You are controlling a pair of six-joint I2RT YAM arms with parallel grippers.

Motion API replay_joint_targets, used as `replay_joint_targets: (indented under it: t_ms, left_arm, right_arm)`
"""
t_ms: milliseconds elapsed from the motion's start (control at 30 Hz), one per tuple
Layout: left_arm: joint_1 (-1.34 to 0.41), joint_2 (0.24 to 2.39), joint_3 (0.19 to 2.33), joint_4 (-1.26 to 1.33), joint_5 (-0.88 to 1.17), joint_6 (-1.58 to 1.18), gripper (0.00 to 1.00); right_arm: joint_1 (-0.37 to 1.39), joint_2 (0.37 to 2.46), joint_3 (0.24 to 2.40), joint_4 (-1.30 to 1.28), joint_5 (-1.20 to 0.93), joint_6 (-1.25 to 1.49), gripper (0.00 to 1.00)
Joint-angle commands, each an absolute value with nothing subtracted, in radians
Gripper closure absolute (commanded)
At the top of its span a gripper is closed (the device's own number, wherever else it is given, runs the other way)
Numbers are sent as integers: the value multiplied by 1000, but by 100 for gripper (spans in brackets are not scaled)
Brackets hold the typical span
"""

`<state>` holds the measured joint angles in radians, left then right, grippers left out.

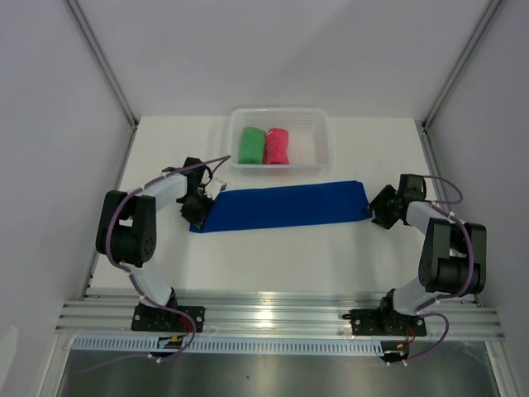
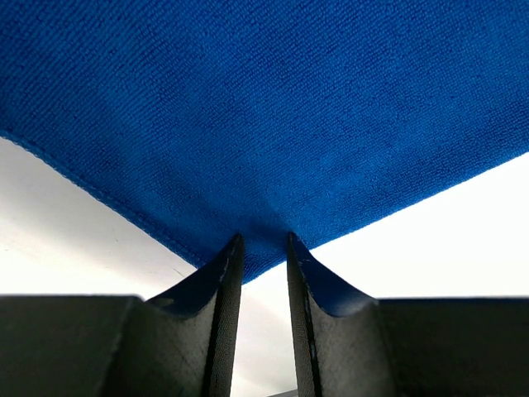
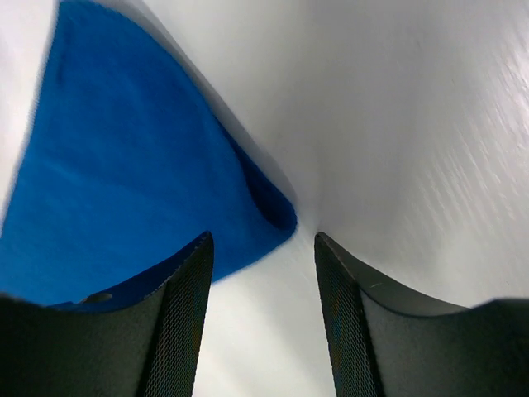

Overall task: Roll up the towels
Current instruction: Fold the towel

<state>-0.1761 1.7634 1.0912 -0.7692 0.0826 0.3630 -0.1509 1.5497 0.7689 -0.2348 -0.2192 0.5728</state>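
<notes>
**Near field.** The blue towel (image 1: 281, 207), folded to a long strip, lies flat on the table (image 1: 273, 269) between the two arms.
- The left gripper (image 2: 263, 241) is at the strip's left end. Its fingers stand a narrow gap apart, with the cloth's corner lying at their tips.
- The right gripper (image 3: 263, 238) is at the right end. Its fingers are well apart, and the corner rests on the table between them, touching neither.

**Hazards.**
- So little cloth sits at the left tips that it may slip out, or only one layer may be caught and the fold will open.
- A roll started from a single corner would likely wind skew, into a cone.
- With the right end unheld, the strip may drag along the table instead of turning over.

**Far field.** The basket (image 1: 281, 111) stands just beyond the strip. It holds the green towel (image 1: 250, 145) and the pink-red towel (image 1: 277, 146), rolled and side by side. A careless sweep could nudge it.

**Obscured.**
- Whether the left fingers actually pinch the cloth cannot be told.
- The number of folded layers is not visible.
- From above, the left wrist masks its fingertips.
- The basket's pale right portion is hard to read.
</notes>
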Motion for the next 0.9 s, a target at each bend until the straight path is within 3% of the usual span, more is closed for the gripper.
replay_joint_targets:
  t_ms: [0, 233, 367, 667, 867]
  left_arm:
    - [-167, 1733, 1065, -796, 89, 382, 69]
    - [-167, 1717, 1046, -787, 92, 380, 69]
    - [-167, 1717, 1048, -787, 94, 379, 69]
    - [-167, 1698, 1042, -791, 101, 385, 69]
    - [-167, 1686, 1091, -863, 146, 391, 66]
  right_arm:
    - [-166, 1585, 714, -129, -207, 672, 44]
    - [-172, 1600, 666, -117, -166, 721, 50]
    - [-186, 1615, 666, -98, -170, 736, 70]
    - [-218, 1551, 660, -152, -199, 704, 100]
    - [-311, 1444, 649, -247, -192, 603, 100]
